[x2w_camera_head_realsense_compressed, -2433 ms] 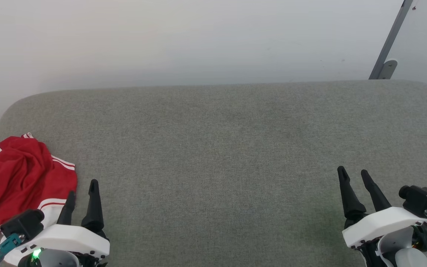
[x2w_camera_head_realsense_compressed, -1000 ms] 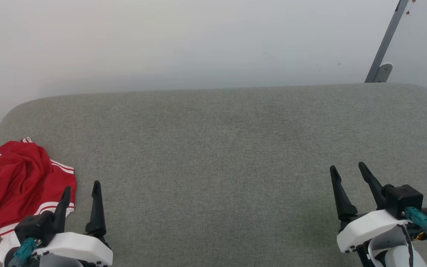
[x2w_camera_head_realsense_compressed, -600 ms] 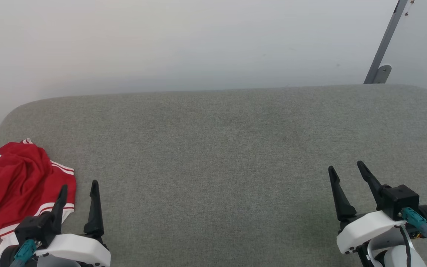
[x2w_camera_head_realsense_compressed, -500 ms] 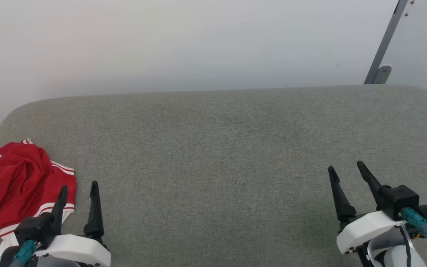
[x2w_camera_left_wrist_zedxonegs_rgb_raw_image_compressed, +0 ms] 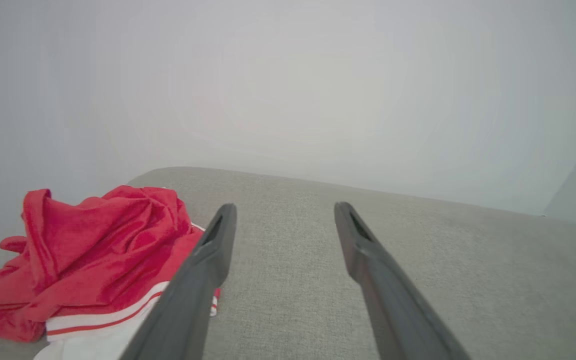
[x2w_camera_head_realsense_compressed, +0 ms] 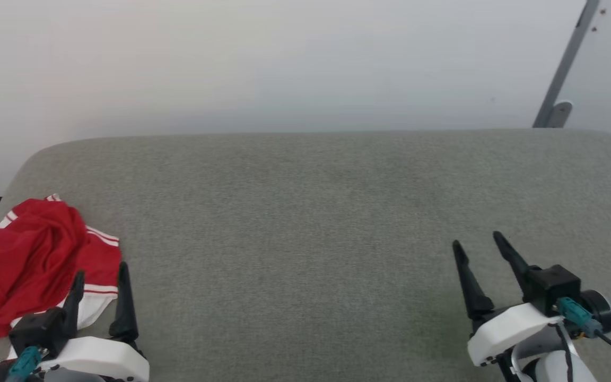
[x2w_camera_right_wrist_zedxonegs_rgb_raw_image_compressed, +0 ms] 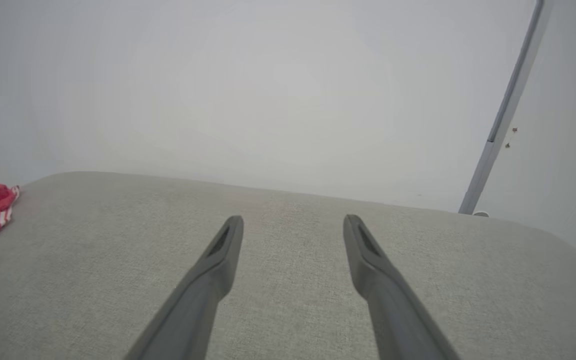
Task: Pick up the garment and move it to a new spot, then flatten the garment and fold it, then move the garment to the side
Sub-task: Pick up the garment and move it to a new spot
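Pickup pending: garment [x2w_camera_head_realsense_compressed: 29, 260] lies crumpled at lower left on the cushion [x2w_camera_head_realsense_compressed: 305, 212], left gripper [x2w_camera_head_realsense_compressed: 101, 270] at its edge, right gripper [x2w_camera_head_realsense_compressed: 477, 240] at lower right, both fingers wide and empty; next, left should pinch a fold.

Wide bare stretch of grey cushion [x2w_camera_head_realsense_compressed: 311, 212] ahead, crumpled garment [x2w_camera_head_realsense_compressed: 29, 260] at its left end, wall [x2w_camera_head_realsense_compressed: 284, 63] behind.

we count: garment [x2w_camera_head_realsense_compressed: 29, 260] x1 | L gripper [x2w_camera_head_realsense_compressed: 101, 269] + R gripper [x2w_camera_head_realsense_compressed: 476, 238] = 2 | fingers [x2w_camera_head_realsense_compressed: 124, 302] x4, 2 per gripper | grey cushion [x2w_camera_head_realsense_compressed: 305, 212] x1 | metal strut [x2w_camera_head_realsense_compressed: 565, 63] x1
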